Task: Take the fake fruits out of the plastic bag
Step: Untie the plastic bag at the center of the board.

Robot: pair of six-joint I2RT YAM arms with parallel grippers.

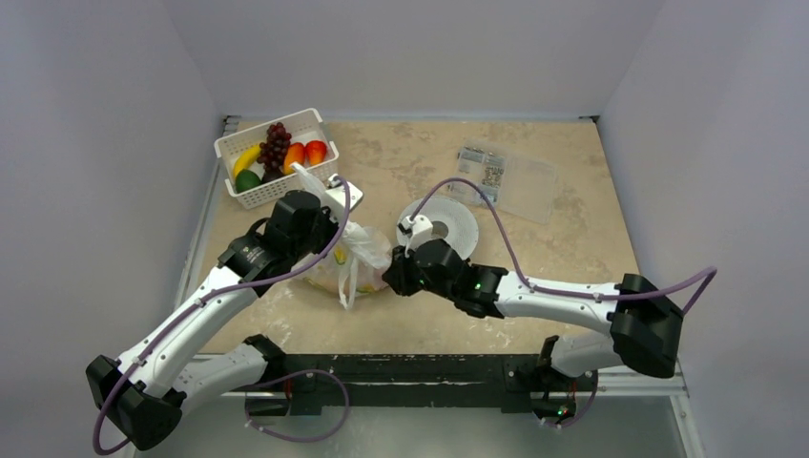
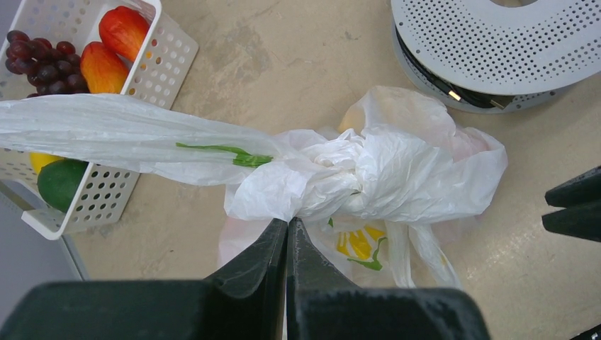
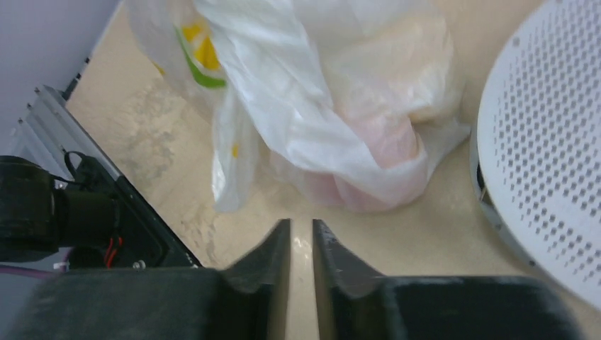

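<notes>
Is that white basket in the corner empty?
No, the white basket holds dark grapes, two red-orange fruits, a yellow one and a green one.

- We see a white plastic bag [image 2: 383, 170] with a green leaf print and a yellow and green picture.
- A pink shape shows through the bag.
- The basket [image 1: 229, 145] is white with little holes.
- In it are dark purple grapes [image 1: 275, 145], red-orange fruits [image 2: 113, 46], a yellow banana [image 1: 245, 158] and something green [image 2: 60, 183].
- The table [image 1: 572, 239] is blotchy tan.

Plastic bag [image 1: 351, 256] between basket [image 1: 275, 160] and perforated disc [image 1: 448, 227].
</notes>
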